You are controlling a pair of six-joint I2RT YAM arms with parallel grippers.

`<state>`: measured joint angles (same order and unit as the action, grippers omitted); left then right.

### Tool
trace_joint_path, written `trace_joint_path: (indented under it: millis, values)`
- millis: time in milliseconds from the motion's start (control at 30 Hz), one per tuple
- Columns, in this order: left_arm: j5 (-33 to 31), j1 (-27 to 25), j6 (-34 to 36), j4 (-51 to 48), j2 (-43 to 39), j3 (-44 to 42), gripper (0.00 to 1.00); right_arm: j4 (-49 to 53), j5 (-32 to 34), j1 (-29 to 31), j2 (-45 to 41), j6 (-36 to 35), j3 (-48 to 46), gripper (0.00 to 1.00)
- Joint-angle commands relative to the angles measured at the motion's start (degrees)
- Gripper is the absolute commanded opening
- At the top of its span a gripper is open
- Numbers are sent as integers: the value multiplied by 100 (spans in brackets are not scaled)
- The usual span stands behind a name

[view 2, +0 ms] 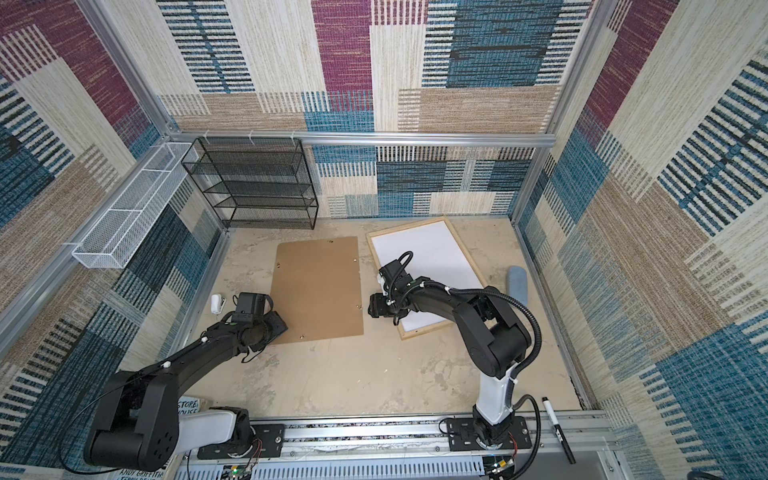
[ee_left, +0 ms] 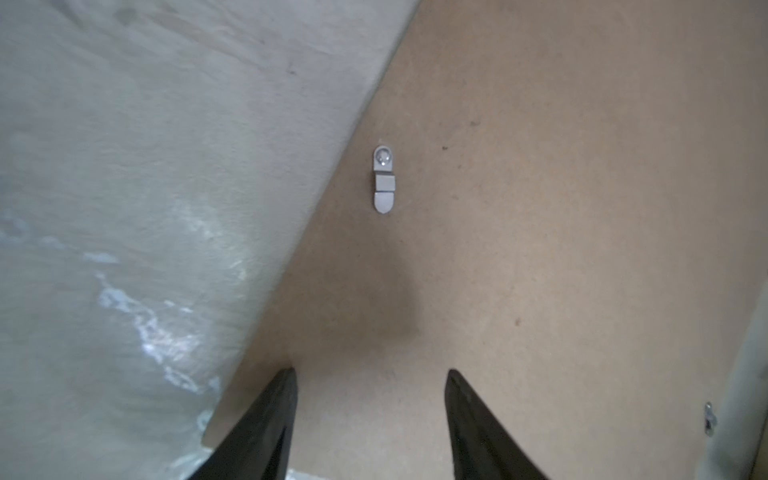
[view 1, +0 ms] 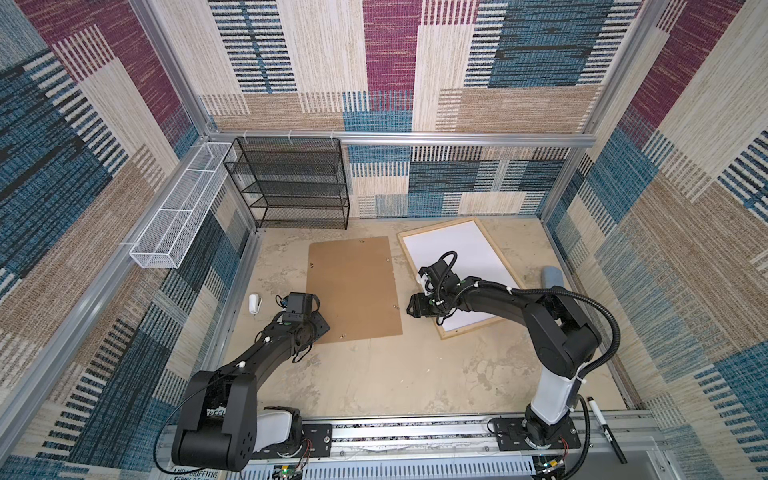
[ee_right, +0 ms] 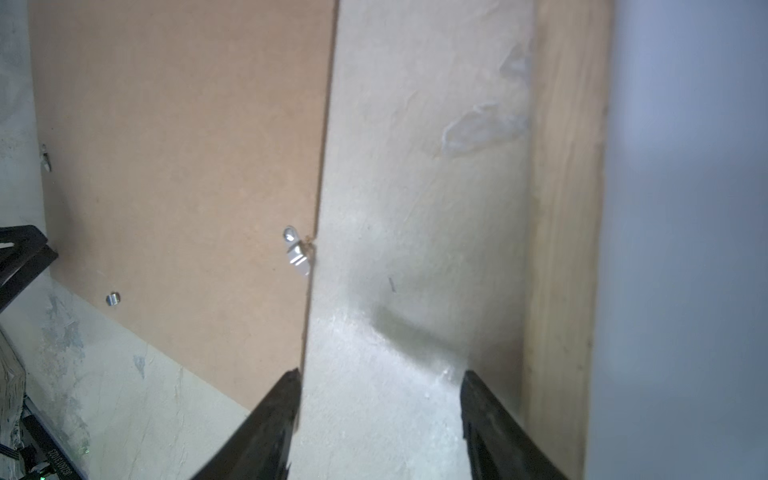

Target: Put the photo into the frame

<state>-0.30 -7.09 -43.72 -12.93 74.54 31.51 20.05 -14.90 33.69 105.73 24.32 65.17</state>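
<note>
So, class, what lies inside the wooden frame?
A plain white sheet fills the frame; the right arm covers part of it. Anything beneath the sheet is hidden.

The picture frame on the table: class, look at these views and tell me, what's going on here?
The frame lies flat on the right of the table with a white sheet filling it; whether that is the photo face down cannot be told. The brown backing board lies apart, beside it. The right gripper hangs open over the bare strip between board and frame, holding nothing. The left gripper is open over the board's near left corner, also empty.
</note>
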Motion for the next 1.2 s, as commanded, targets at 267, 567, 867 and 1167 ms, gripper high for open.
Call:
trace_joint_path:
  millis: [267,567,867,1167]
  values:
    - [-504,65,121,-1497,-660,368,64,-80,-229,6,388,-109,356,63]
    - [87,240,790,-1621,140,788,65,170,-729,10,311,-370,235,63]
    - [408,271,973,-1566,539,910,64,238,-1118,14,235,-337,52,63]
    - [1192,278,1103,-1097,715,806,61,510,-920,6,314,-522,317,63]
